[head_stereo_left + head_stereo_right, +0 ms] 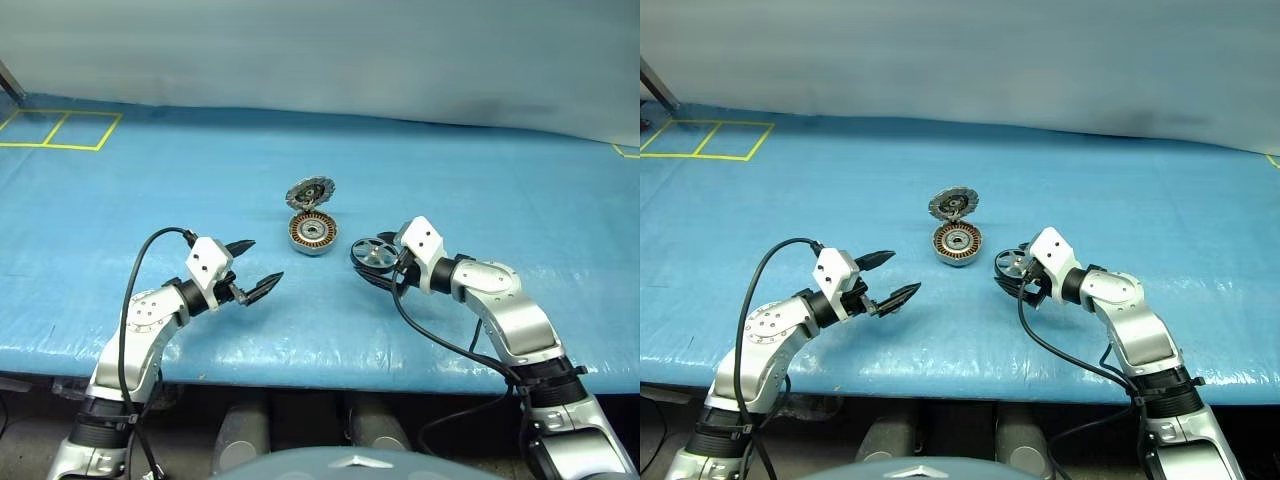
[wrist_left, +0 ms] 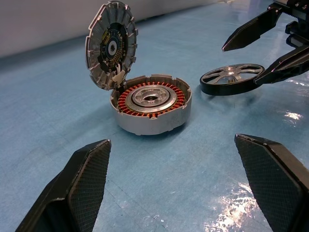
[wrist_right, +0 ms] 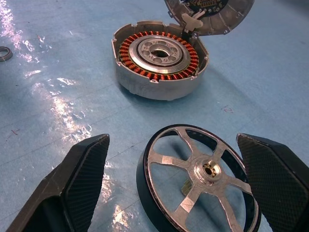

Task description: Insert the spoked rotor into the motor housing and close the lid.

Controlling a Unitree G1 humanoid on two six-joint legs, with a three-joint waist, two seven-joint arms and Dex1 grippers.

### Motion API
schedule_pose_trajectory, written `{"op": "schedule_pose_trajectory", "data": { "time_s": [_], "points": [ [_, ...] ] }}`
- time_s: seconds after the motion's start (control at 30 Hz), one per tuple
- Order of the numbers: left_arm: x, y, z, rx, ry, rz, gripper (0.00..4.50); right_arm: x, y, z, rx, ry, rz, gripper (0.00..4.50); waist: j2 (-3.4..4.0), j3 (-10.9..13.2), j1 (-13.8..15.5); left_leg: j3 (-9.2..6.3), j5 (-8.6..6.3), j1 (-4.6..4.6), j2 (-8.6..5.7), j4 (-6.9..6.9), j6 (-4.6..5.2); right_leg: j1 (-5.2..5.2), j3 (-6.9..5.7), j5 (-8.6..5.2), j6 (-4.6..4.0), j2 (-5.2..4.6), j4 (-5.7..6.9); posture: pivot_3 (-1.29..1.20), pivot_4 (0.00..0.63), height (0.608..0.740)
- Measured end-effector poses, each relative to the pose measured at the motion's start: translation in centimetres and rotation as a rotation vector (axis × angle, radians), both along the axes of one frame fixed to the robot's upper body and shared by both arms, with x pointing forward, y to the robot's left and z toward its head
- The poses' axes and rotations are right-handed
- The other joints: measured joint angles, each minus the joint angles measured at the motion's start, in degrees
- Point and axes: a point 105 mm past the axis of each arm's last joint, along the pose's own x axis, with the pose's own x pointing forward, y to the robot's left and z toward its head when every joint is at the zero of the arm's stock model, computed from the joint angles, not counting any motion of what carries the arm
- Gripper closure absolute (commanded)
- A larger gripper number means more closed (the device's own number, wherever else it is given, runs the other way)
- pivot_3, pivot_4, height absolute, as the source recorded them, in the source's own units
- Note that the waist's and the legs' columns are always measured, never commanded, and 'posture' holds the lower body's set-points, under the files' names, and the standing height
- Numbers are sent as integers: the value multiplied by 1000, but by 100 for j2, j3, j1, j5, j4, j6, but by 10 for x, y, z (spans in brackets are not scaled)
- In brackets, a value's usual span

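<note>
Both grippers' fingers stood wide; right gripper (image 3: pixel 176 193) straddled black silver-spoked rotor (image 3: pixel 198 181); should close squarely across rim.

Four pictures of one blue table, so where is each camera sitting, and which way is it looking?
Left eye: on the head, looking forward and down at the motor housing, its lid up; both arms show.
Right eye: beside it, the same scene.
Left wrist: on the left arm, looking along the open left gripper at the housing, with the right gripper beyond.
Right wrist: looks along the open right gripper, which straddles the spoked rotor.
All four share the housing and rotor.
</note>
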Motion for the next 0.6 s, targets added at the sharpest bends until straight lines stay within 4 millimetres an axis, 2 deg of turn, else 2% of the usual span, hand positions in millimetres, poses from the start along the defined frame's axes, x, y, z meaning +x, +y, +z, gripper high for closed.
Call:
{"op": "schedule_pose_trajectory", "data": {
  "time_s": [0.6],
  "points": [
    [0, -2, -1, 4, 0, -5, 0, 1, 0, 2, -2, -6, 3, 12, 0, 0, 0, 0, 0, 0, 0, 0, 0, 0, 0, 0, 0, 0, 0, 0, 150, 740]
  ]
}}
